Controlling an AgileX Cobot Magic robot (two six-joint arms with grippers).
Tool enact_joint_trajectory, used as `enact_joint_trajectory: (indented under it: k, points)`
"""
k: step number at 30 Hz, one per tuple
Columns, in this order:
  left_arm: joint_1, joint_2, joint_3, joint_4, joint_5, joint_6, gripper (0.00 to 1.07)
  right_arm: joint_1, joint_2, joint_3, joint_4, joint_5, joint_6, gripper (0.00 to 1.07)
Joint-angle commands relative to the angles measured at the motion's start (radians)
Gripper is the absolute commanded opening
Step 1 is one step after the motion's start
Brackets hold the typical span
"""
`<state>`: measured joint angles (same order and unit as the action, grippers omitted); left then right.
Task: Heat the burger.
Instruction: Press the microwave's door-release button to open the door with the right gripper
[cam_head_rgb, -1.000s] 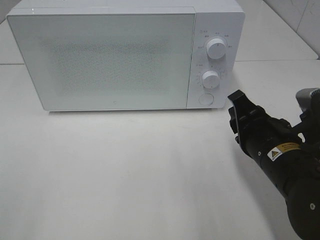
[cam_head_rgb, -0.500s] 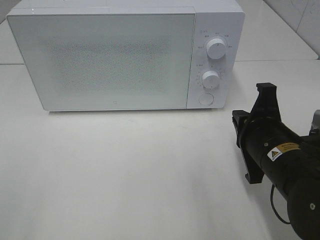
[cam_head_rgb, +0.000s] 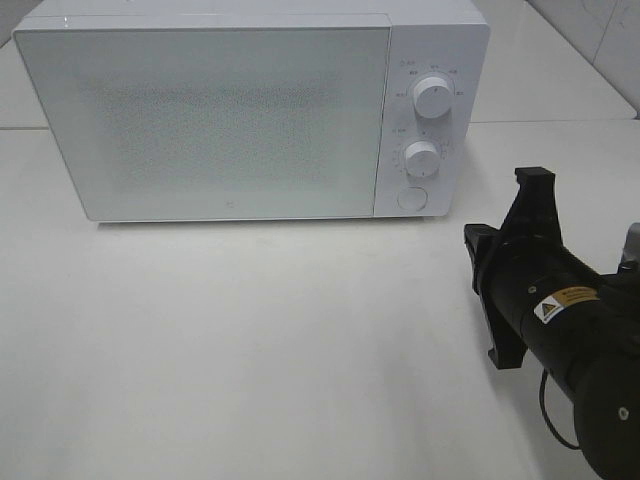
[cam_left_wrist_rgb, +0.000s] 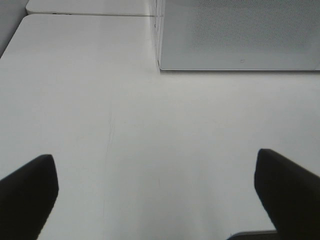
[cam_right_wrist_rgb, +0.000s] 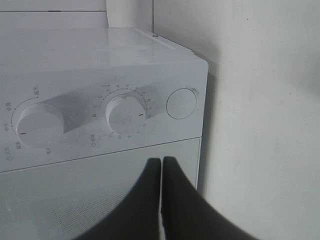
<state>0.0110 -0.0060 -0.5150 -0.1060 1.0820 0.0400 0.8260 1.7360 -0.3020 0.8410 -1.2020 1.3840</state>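
If pushed off-centre, could slip off button (cam_right_wrist_rgb: 181, 103) and shove microwave (cam_head_rgb: 230, 110) with clenched right end effector (cam_right_wrist_rgb: 161, 161); left end effector (cam_left_wrist_rgb: 155, 165) released.

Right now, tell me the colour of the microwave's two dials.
White, matching the microwave body; the dials show best in the right wrist view.

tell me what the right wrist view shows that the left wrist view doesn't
Only the right wrist view: the two dials, the round button, and the right gripper, shut and empty. Only the left wrist view: the left gripper, wide open with nothing between its fingers. Both: the white microwave and the white table.
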Motion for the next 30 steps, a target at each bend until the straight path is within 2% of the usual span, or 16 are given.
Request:
enact_joint_trajectory:
  k: [1, 7, 15, 23, 25, 30]
  points:
    - [-0.002, -0.022, 0.0, -0.002, -0.014, -0.006, 1.0, 0.003, 0.002, -0.007, -0.002, 0.006, -0.003, 0.0]
    - [-0.002, -0.022, 0.0, -0.002, -0.014, -0.006, 1.0, 0.0, 0.008, -0.043, 0.004, 0.017, -0.059, 0.0]
    - [-0.002, -0.022, 0.0, -0.002, -0.014, -0.006, 1.0, -0.078, 0.126, -0.138, -0.072, 0.051, -0.033, 0.0]
    - [-0.002, -0.022, 0.0, -0.002, -0.014, -0.006, 1.0, -0.081, 0.188, -0.216, -0.078, 0.087, -0.033, 0.0]
    - [-0.002, -0.022, 0.0, -0.002, -0.014, -0.006, 1.0, -0.115, 0.222, -0.263, -0.113, 0.119, -0.033, 0.0]
    - [-0.002, -0.022, 0.0, -0.002, -0.014, -0.006, 1.0, -0.14, 0.24, -0.29, -0.131, 0.125, -0.04, 0.0]
